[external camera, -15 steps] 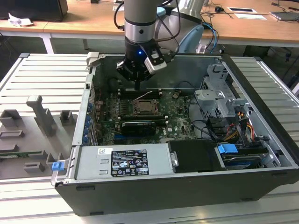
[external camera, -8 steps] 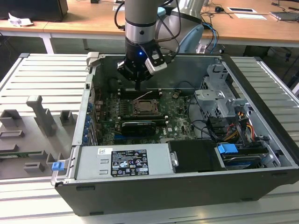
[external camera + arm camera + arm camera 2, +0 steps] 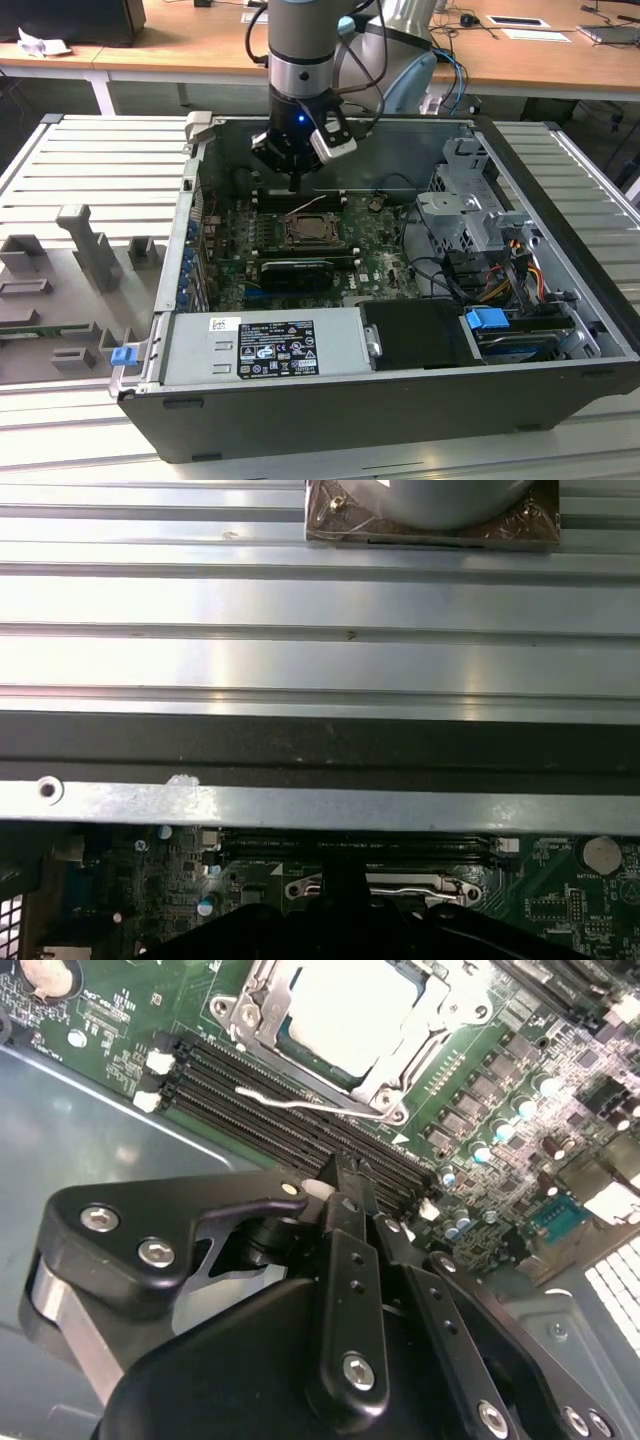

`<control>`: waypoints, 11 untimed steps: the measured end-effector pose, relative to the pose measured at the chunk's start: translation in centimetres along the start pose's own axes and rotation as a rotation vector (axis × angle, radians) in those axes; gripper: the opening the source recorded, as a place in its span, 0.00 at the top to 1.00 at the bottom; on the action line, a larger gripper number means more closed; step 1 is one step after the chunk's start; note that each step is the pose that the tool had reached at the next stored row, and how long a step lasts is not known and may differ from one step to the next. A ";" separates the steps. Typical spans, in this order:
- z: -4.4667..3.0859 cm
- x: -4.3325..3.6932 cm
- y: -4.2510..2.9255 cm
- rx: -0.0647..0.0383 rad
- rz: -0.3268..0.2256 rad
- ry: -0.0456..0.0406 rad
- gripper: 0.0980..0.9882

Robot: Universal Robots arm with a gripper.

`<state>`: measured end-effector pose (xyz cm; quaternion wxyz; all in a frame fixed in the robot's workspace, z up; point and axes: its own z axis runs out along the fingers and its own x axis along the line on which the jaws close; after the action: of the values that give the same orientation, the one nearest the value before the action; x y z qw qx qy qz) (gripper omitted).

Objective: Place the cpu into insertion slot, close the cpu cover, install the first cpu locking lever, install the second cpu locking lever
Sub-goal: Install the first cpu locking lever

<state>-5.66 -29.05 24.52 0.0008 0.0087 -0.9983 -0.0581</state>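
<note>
Second wrist view, cpu (image 3: 345, 1010) lying flat

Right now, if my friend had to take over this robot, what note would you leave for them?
Pincer: shut, holding nothing, its tip low over the long black memory slots next to the socket.
Small square chip with a pale silver top: seated in the square dark socket with the silvery rim.
Thin silvery metal frame cover: lying flat around the chip.
Done: chip in, cover apparently closed.
Left: a thin silvery wire lever sticks out loose over the memory slots, unlatched, close to the pincer tip; I cannot tell if they touch. The other lever's state is unclear.
</note>
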 end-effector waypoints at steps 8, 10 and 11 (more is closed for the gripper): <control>0.53 -0.13 -0.07 0.000 0.000 0.0001 0.99; 0.62 -0.32 -0.08 0.000 0.000 0.0000 0.99; 0.65 -0.40 -0.09 0.000 0.000 0.0000 0.99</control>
<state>-5.26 -29.06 23.86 0.0007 0.0087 -0.9983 -0.0581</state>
